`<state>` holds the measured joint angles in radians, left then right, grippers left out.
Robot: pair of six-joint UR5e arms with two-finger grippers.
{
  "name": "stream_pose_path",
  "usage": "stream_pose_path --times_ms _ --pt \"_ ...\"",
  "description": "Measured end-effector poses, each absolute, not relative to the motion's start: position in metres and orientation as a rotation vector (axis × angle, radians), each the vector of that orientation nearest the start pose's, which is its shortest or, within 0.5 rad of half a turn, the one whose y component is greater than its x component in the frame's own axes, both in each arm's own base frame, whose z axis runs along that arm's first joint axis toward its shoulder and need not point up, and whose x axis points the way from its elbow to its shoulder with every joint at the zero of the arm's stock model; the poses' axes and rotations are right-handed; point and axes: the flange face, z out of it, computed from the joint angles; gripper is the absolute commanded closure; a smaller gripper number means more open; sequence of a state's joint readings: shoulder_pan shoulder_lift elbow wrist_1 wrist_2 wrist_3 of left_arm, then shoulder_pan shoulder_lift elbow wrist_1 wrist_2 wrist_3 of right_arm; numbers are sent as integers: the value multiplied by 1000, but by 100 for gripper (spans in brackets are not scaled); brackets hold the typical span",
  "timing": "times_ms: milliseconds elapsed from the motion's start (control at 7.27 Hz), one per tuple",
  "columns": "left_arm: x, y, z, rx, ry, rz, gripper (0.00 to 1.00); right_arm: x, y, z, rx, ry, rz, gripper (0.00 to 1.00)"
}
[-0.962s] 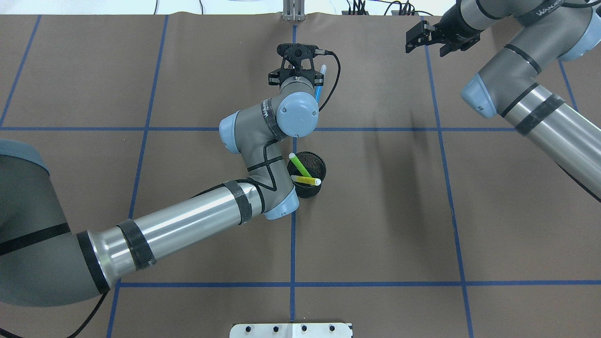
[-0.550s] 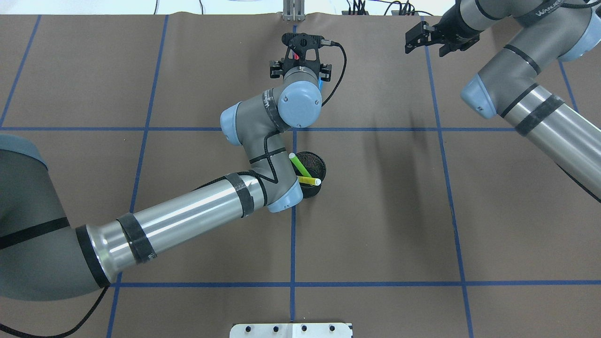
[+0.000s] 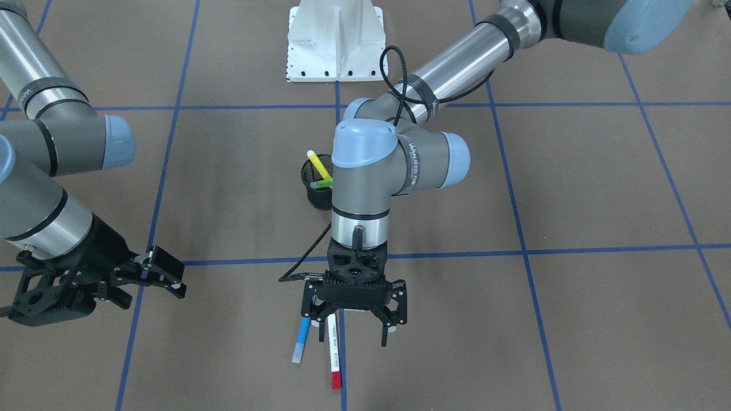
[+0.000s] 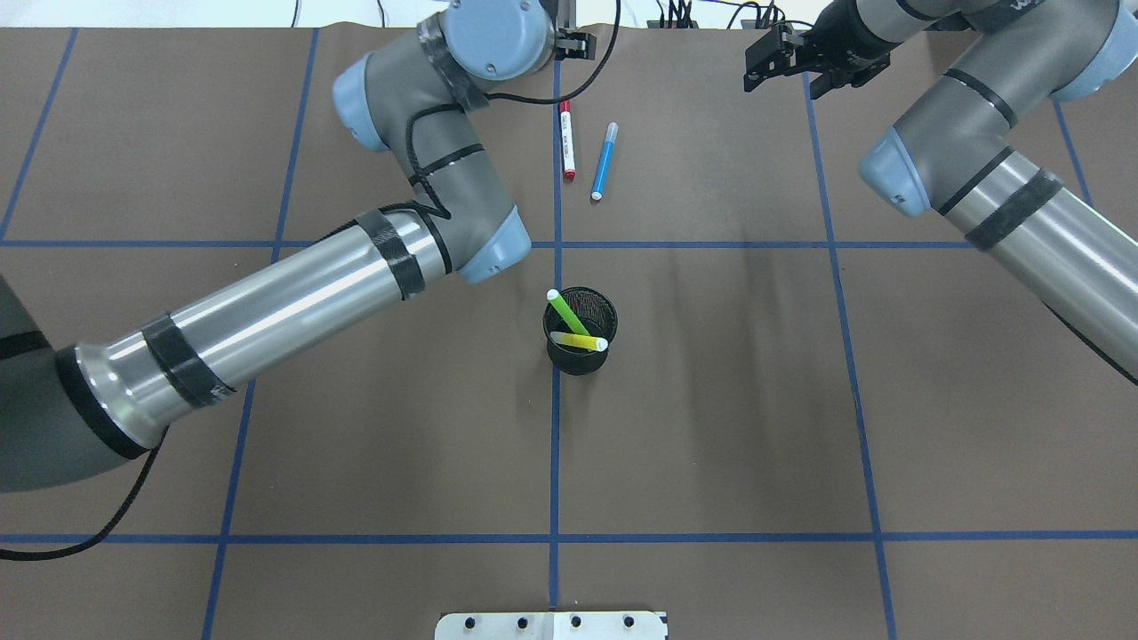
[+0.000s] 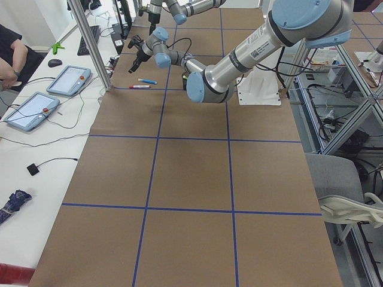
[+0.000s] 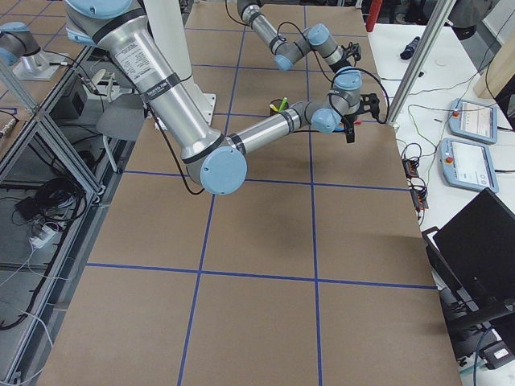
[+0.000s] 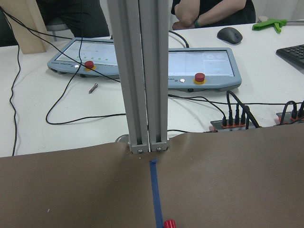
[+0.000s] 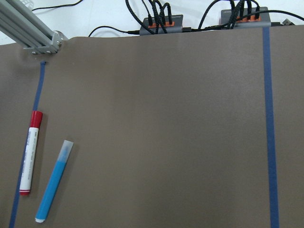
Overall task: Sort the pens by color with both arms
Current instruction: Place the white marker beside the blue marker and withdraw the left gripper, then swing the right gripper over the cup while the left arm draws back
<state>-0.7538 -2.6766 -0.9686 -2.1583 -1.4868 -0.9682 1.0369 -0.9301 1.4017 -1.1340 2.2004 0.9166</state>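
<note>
The left pincer (image 3: 354, 338) hangs point-down with its jaws spread and nothing between them. It is on the side of the black mesh cup (image 4: 578, 360) away from the robot's base, well apart from the cup. Under it, flat on the brown surface (image 4: 711, 400), lies the white pen with red ends (image 3: 334, 351). In the front-facing view, one end of the pen shows between the two fingers, closer to the finger on the robot's right. The rest runs out past the fingertips, away from the cup. The side view shows the pincer raised clear of the pen, not touching it. The left wrist view catches only a red tip (image 7: 169, 223) at its lower edge.

The blue pen (image 3: 301, 339) lies just beside the white one, on its right, slightly tilted and outside the spread fingers. It has a pale cap at the end farther from the cup. Both pens are beyond the cup, near a blue tape line (image 4: 556, 178) that runs toward the cup.

The green pen (image 4: 569, 313) and the yellow pen (image 4: 578, 341) stand leaning inside the cup, pale caps up.

The right pincer (image 4: 787, 76) is released and empty. It is held above the surface, beyond the cup and well off to the cup's right.

The white pen's barrel carries a printed label (image 8: 31, 152), too small to read. A band on the left arm (image 3: 414, 162) has white lettering that I cannot make out with certainty.
</note>
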Motion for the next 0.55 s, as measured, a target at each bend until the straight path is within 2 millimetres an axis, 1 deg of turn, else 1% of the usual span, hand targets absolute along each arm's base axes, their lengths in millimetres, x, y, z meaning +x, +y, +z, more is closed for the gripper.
stream_pose_path --times_ms 137,275,412,550 --pt "502 -699 140 692 825 -170 0 -314 -651 268 216 -994 63 0" --pt "481 -707 160 648 838 -155 0 -325 -637 239 155 -964 73 0" --pt "463 -713 178 624 841 -138 0 -340 -622 215 90 -935 94 0" --pt "445 -718 196 604 843 -124 0 -360 -608 200 26 -914 122 0"
